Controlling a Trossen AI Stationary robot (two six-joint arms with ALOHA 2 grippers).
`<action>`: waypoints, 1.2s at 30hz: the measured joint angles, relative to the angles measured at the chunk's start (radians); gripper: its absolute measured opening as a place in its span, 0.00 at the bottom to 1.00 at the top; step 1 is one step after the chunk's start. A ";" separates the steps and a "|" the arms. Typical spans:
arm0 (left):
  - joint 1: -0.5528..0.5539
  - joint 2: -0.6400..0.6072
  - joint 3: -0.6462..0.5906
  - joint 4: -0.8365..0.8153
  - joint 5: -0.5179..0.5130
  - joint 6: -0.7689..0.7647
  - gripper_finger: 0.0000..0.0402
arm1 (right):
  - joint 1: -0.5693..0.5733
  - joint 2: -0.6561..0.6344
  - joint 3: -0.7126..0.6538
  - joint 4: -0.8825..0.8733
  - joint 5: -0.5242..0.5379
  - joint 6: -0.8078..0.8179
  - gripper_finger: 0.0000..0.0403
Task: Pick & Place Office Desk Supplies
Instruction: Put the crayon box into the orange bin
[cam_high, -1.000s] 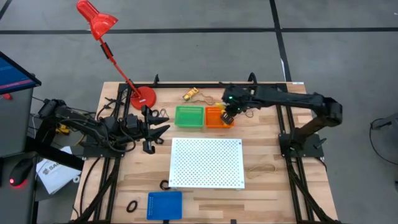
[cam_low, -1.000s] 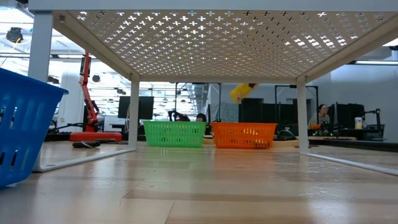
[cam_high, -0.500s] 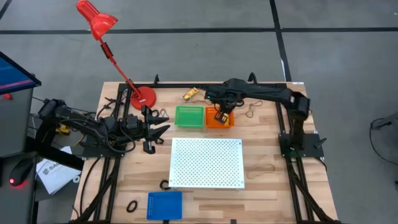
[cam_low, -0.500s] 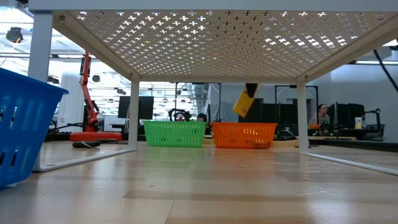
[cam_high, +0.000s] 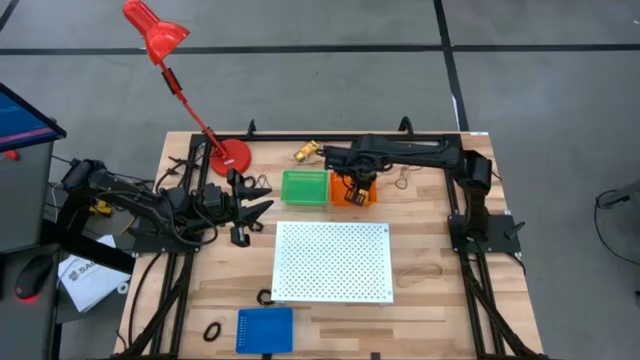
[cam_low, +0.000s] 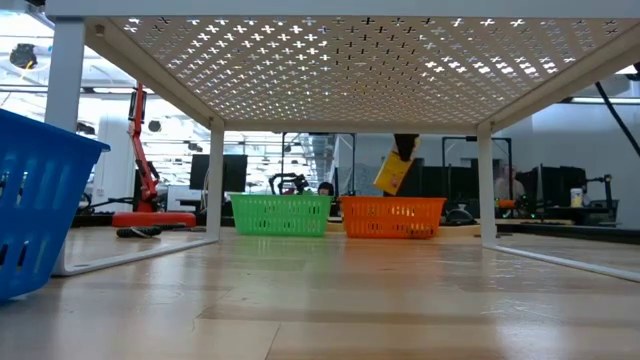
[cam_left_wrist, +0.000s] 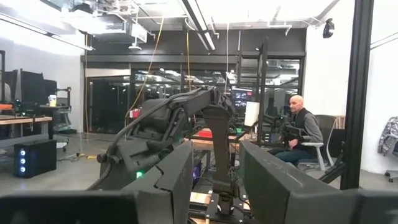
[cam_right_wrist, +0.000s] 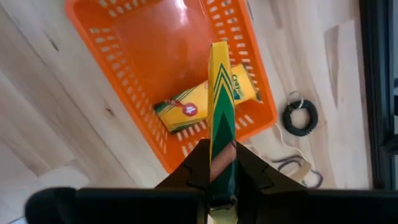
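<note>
Gripping a yellow crayon box (cam_right_wrist: 220, 118) edge-on, the right gripper (cam_right_wrist: 214, 167) has its fingers clamped on the box's upper end and hangs directly above the orange basket (cam_right_wrist: 118, 56). From above, the right gripper (cam_high: 356, 187) sits over that basket (cam_high: 349, 190), with the arm reaching in from the right side of the table. In the low view the held box (cam_low: 392, 172) hangs tilted, clear above the basket rim (cam_low: 392, 203). A second crayon box (cam_right_wrist: 199, 102) lies flat inside the basket, near the wall closest to the gripper. Just outside that wall, a small black ring (cam_right_wrist: 300, 117) and a tan rubber band (cam_right_wrist: 297, 165) rest on the wood. The green basket (cam_high: 305, 187) stands immediately beside the orange one, their walls close together. The white perforated board (cam_high: 332, 262) lies near both. The left gripper (cam_high: 243, 205) waits at the table's left edge, fingers apart and empty.
</note>
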 joint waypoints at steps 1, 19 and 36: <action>0.000 0.000 0.000 0.000 0.000 -0.001 0.30 | 0.000 0.000 0.000 0.000 0.000 0.000 0.07; 0.000 0.000 0.000 0.000 -0.001 -0.002 0.30 | -0.003 0.000 0.000 0.008 -0.051 -0.046 0.12; 0.000 0.000 0.000 -0.004 -0.002 -0.002 0.30 | 0.014 -0.011 0.000 0.040 0.087 -0.061 0.43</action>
